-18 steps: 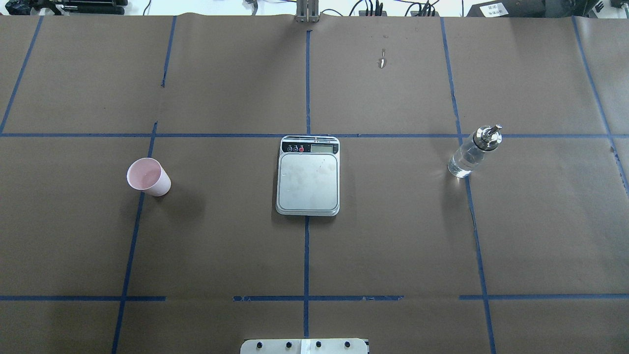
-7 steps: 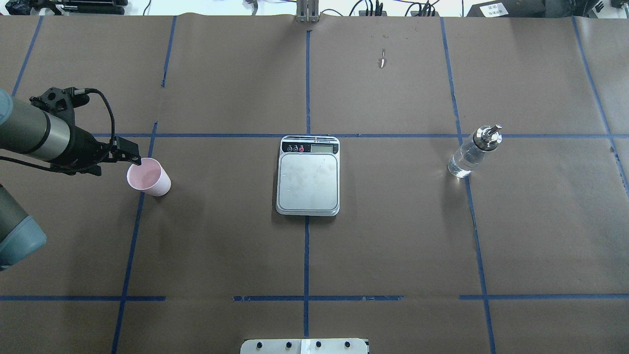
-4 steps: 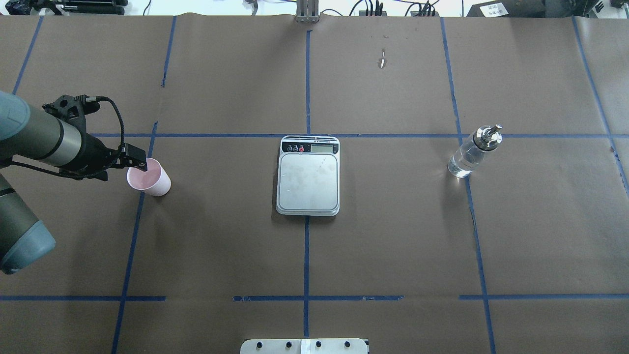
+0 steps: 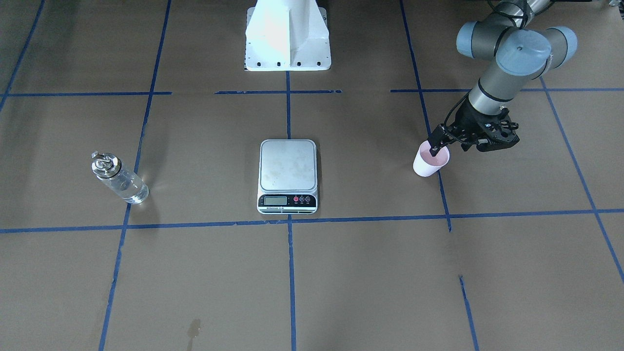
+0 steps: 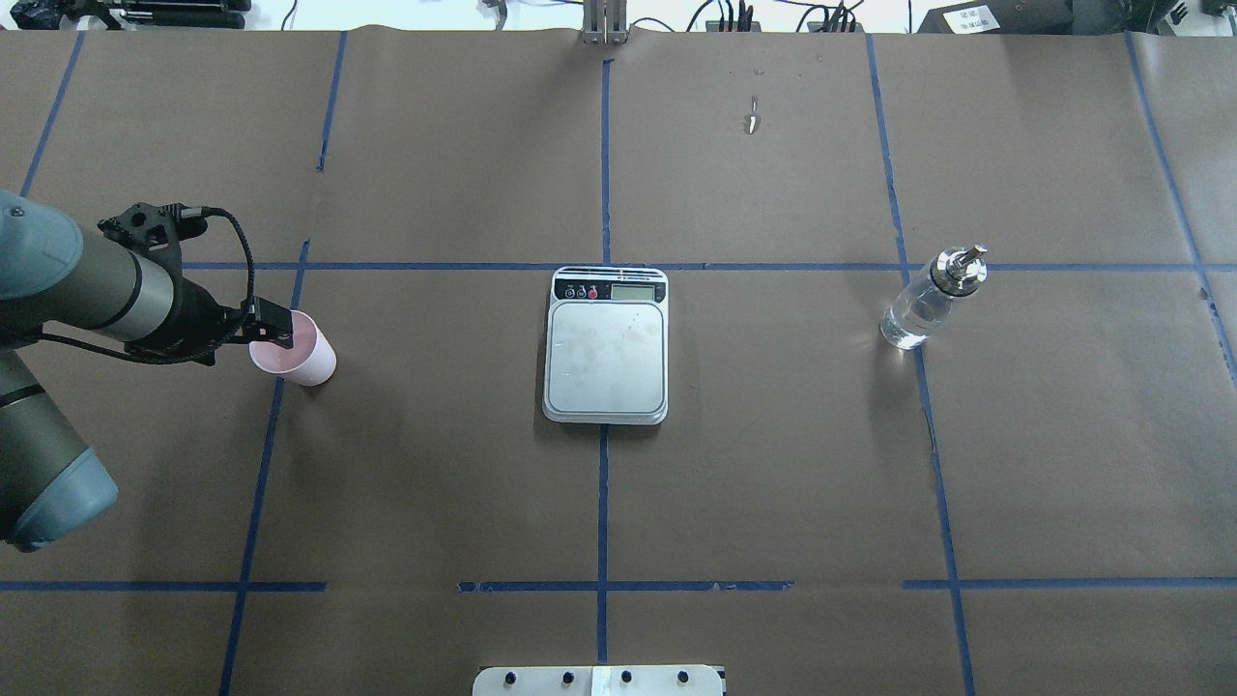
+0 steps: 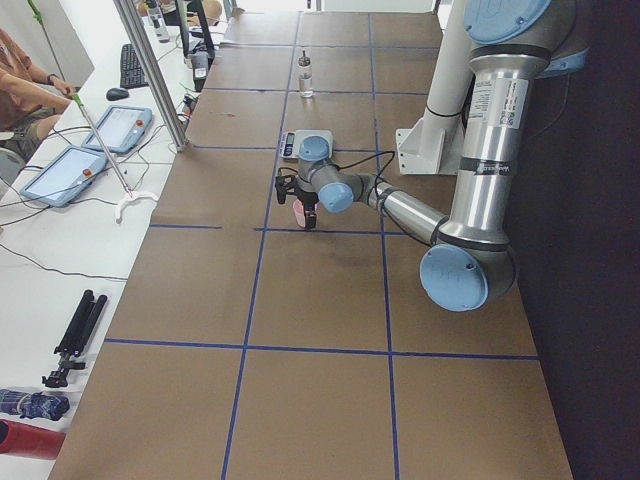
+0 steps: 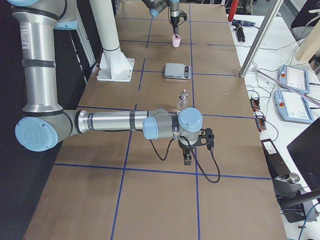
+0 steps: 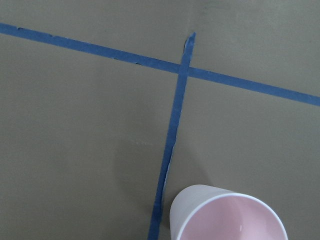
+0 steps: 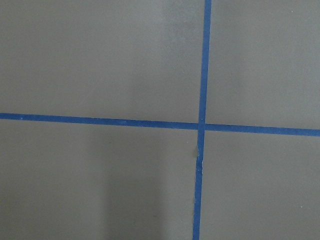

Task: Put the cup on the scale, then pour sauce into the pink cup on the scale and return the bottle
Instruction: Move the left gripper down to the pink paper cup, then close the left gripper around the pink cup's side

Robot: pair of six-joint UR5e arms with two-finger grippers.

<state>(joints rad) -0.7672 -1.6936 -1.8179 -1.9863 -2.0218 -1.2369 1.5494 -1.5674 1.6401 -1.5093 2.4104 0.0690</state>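
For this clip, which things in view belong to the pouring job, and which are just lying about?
Job in hand: cup, with the left gripper at its rim; scale; bottle.

Lying about: keyboard, tablets and tripod off to the side; blue tape marking the surface.

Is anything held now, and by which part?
Cannot be told: the left gripper is at the rim of the small pale pink tapered cup, but its closing is not visible.
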